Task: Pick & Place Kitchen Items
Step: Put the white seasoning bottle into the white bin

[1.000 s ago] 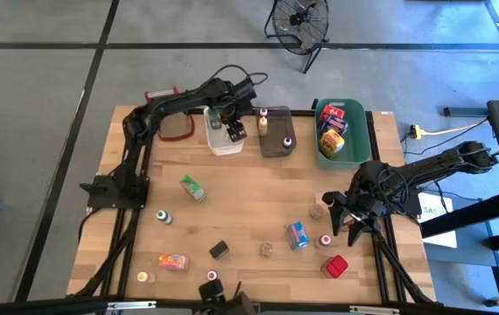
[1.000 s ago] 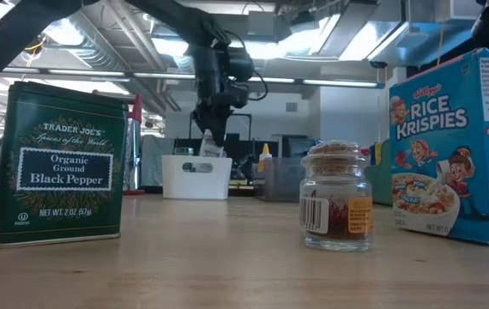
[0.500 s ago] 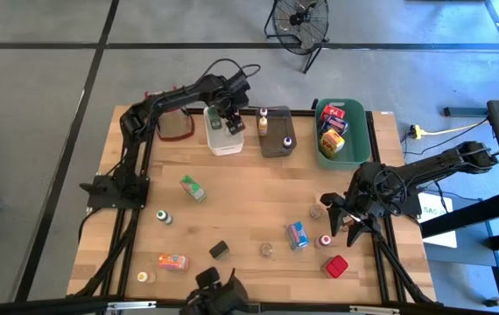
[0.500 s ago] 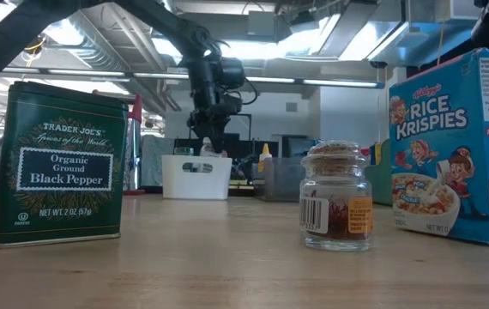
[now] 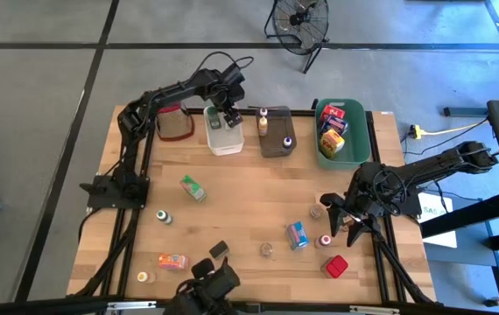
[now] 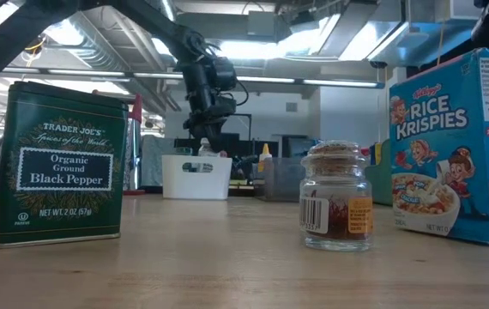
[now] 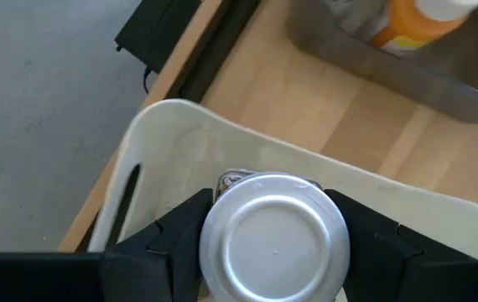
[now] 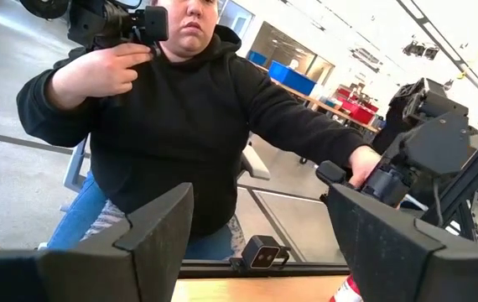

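Silver-lidded jar (image 7: 274, 237) sits clamped between the fingers (image 7: 176, 243) of the left end effector (image 5: 228, 116), held over the inside of the white tub (image 5: 224, 138) at the far side of the bench (image 5: 249, 197). In the low view that end effector (image 6: 203, 137) hangs just above the tub's (image 6: 196, 176) rim. Next to the white tub stands a grey tub (image 5: 277, 140) with a yellow-bodied bottle (image 5: 263, 122) and a purple-capped one (image 5: 288, 142), then a green tub (image 5: 340, 136) holding several small boxes.

Over at the right edge, the right end effector (image 5: 344, 216) hovers with its fingers spread and nothing between them (its own camera looks out at a person in a black hoodie (image 8: 197, 117)).

Other items lie scattered on the wood: a green carton (image 5: 193, 187), a green-capped bottle (image 5: 164, 216), an orange packet (image 5: 172, 261), a black block (image 5: 219, 249), a blue box (image 5: 298, 234), a red-capped jar (image 5: 324, 241) and a red box (image 5: 336, 265). Nearest the low camera stand a green pepper tin (image 6: 59, 163), a small spice jar (image 6: 336, 197) and a Rice Krispies box (image 6: 455, 146).
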You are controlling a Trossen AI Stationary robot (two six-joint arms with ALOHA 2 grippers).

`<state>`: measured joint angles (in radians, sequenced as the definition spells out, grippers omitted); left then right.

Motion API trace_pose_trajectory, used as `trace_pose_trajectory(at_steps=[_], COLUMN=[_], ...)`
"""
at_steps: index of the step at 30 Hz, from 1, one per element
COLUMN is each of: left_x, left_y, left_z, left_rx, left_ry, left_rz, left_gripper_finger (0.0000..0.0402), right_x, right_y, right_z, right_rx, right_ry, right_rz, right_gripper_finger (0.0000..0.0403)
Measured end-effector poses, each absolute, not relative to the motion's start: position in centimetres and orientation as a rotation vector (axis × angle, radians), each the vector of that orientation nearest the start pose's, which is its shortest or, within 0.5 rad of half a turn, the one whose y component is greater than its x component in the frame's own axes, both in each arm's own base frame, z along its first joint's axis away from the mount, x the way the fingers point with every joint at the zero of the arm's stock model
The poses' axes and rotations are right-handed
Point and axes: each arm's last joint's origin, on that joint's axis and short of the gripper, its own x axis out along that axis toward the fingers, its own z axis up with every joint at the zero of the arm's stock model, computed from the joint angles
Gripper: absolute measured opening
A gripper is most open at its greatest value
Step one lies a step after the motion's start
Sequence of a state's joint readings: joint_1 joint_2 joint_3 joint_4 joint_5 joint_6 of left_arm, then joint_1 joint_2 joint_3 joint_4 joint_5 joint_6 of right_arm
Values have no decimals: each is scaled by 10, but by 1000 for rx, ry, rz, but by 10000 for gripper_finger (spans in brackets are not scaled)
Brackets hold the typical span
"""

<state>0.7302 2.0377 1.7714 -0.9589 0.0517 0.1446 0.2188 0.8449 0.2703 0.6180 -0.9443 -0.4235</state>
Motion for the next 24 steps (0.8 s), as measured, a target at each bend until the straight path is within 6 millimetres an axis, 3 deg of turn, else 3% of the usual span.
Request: trace_pose_trajectory(at_steps=[18, 24], left_x=[306, 296], left_y=[293, 295], left_z=[241, 220], left_rx=[-359, -392], left_ry=[1175, 1209], left_rz=[481, 478], left_gripper_finger=[205, 205], right_x=[159, 159], right_y=[59, 59], right_z=[220, 220], right_rx=[-387, -387], right_ry=[-274, -274], right_rz=[1140, 1139], right_gripper_finger=[280, 280])
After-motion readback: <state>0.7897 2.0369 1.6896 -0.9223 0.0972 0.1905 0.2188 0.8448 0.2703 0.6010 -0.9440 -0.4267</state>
